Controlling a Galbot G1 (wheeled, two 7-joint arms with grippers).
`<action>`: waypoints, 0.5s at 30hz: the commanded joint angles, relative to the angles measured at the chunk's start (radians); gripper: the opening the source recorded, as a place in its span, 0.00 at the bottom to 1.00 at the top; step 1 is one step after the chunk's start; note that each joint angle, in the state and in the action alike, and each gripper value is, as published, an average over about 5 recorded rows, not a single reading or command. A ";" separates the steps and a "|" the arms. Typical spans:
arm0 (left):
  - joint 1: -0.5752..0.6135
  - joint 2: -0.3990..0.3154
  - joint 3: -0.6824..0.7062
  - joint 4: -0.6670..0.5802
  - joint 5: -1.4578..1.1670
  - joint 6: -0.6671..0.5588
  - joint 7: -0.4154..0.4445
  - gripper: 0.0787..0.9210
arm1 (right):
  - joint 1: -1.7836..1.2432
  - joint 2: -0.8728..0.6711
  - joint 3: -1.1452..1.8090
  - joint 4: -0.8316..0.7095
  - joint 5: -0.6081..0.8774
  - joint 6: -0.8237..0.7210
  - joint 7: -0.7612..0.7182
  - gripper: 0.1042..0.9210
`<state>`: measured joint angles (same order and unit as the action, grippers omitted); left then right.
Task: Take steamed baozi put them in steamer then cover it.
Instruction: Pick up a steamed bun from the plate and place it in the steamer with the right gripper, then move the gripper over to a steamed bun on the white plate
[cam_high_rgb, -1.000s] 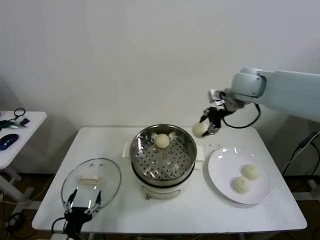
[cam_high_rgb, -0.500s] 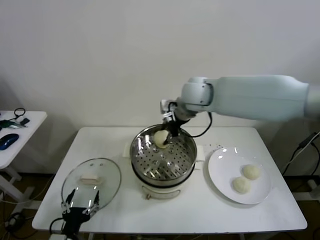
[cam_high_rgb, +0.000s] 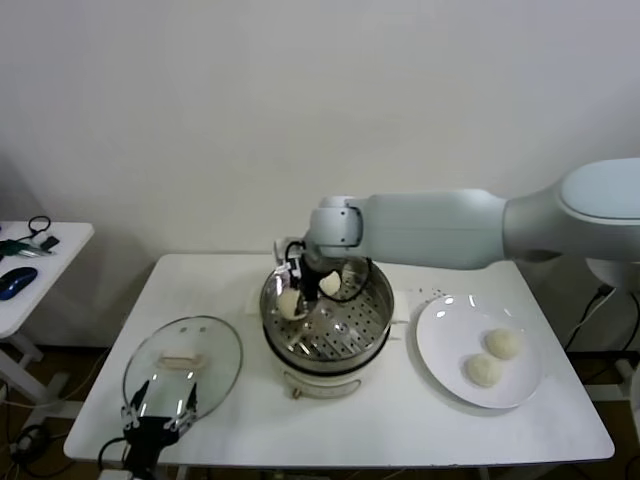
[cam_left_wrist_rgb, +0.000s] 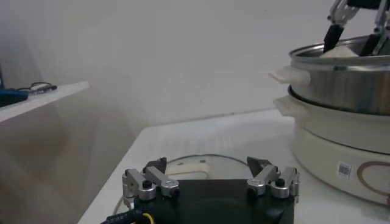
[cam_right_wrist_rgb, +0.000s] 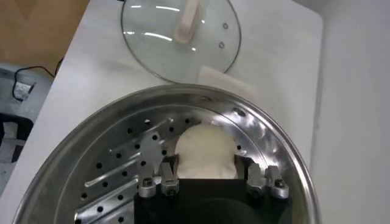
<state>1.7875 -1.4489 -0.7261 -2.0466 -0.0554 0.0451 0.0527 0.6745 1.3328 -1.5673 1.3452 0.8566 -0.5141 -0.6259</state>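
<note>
Right gripper holds a baozi inside the steamer.

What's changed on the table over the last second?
The right pincer carried a baozi from above the plate leftward and down into the steamer, still gripping it. The other bun in the steamer, the two on the plate, the glass lid and the left pincer stayed put.

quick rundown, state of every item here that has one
steamer: uncovered, two buns inside
glass lid: off, flat on the table left of the steamer
held baozi: between the right gripper's fingers, low over the perforated tray
other baozi in steamer: resting on the tray
plate: holds two baozi
right gripper: shut on the bun
left gripper: open, idle by the lid
</note>
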 joint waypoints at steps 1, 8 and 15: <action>0.000 0.001 -0.001 0.002 0.000 -0.001 0.000 0.88 | -0.061 0.056 0.008 -0.049 -0.025 -0.013 0.021 0.65; 0.001 0.000 -0.001 -0.001 0.000 0.000 0.000 0.88 | -0.022 0.003 0.010 -0.010 -0.037 0.013 0.010 0.85; -0.003 -0.001 0.001 -0.004 0.003 0.005 0.000 0.88 | 0.149 -0.265 -0.043 0.133 -0.066 0.143 -0.133 0.88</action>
<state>1.7846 -1.4493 -0.7257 -2.0485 -0.0534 0.0489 0.0525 0.6980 1.2776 -1.5718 1.3755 0.8125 -0.4696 -0.6522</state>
